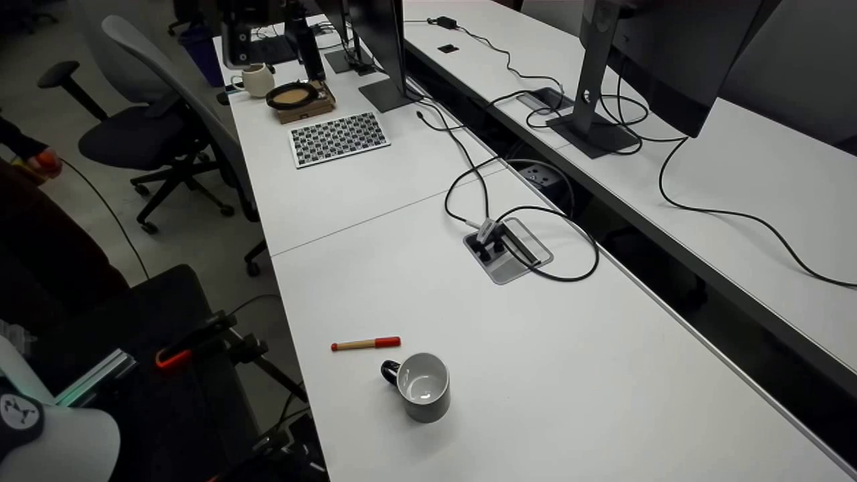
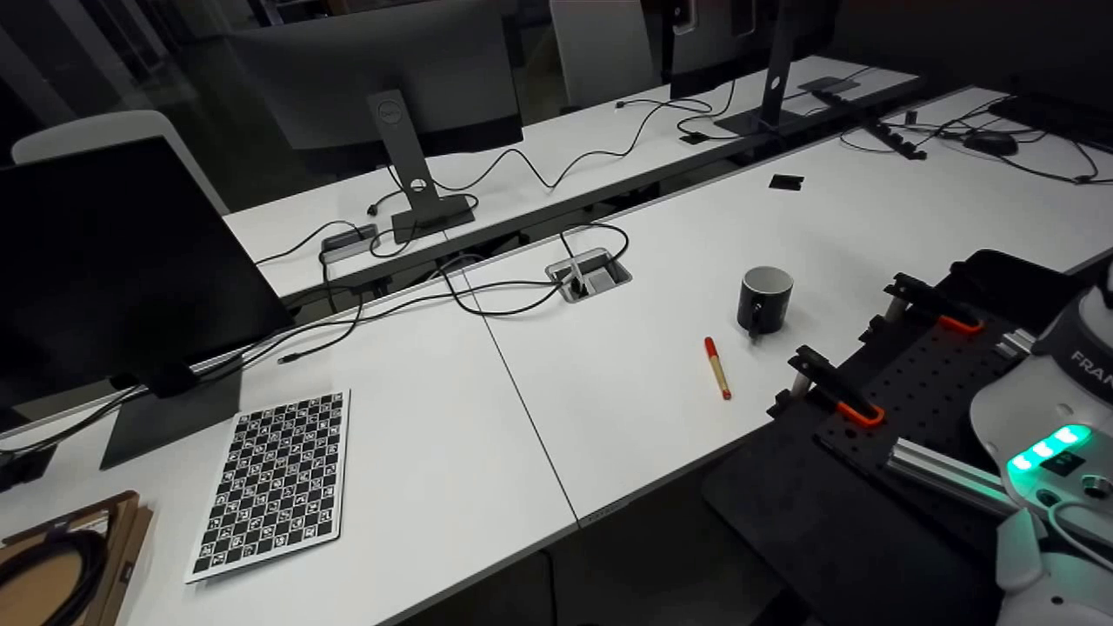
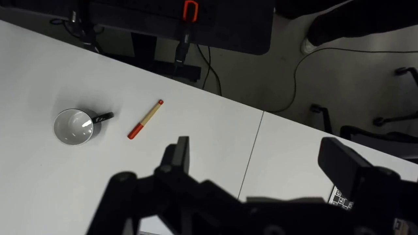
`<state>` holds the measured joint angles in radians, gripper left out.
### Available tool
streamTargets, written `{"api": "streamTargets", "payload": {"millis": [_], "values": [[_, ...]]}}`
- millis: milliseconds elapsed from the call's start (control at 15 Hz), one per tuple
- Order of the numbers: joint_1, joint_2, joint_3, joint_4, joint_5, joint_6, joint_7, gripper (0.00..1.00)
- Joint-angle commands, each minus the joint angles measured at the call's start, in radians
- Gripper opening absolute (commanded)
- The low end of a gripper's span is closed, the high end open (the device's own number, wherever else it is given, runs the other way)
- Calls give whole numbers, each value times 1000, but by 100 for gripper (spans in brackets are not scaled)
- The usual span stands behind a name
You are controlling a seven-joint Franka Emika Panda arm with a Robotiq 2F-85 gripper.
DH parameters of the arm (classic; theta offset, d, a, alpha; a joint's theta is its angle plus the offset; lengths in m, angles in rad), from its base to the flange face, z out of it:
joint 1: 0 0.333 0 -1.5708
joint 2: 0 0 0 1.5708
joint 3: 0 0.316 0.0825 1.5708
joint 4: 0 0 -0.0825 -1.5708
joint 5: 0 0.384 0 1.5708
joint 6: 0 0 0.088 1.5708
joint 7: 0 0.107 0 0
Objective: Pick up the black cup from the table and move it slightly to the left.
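Note:
The black cup (image 1: 428, 400) stands upright on the white table (image 1: 589, 415), with its light grey inside facing up. It also shows in an exterior view (image 2: 763, 306), its black handle toward the red-capped pen. In the wrist view the cup (image 3: 74, 127) is at the left, its handle pointing right. My gripper (image 3: 254, 143) is open and empty above the table, with the table seam between its fingers; the cup lies well to the left of both fingers. In an exterior view the gripper (image 1: 274, 63) is at the top, far from the cup.
The thin red pen (image 1: 365, 344) lies beside the cup's handle. A socket box (image 1: 509, 251) with looped black cables is set into the table. A checkered board (image 1: 339, 138), a cardboard box (image 1: 304, 110), a pale mug (image 1: 256, 80) and monitors (image 2: 130, 278) stand farther along.

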<state>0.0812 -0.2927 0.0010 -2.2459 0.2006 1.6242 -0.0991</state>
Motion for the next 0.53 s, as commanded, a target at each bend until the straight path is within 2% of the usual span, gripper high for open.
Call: {"api": "streamTargets", "payload": {"millis": [0, 133, 267, 467], "values": [[-10, 3, 10, 1, 2, 1, -2, 100], [-10, 0, 10, 1, 2, 1, -2, 100], [-14, -35, 16, -46, 23, 133, 26, 100], [-21, -13, 24, -119, 23, 391, 80, 100]]}}
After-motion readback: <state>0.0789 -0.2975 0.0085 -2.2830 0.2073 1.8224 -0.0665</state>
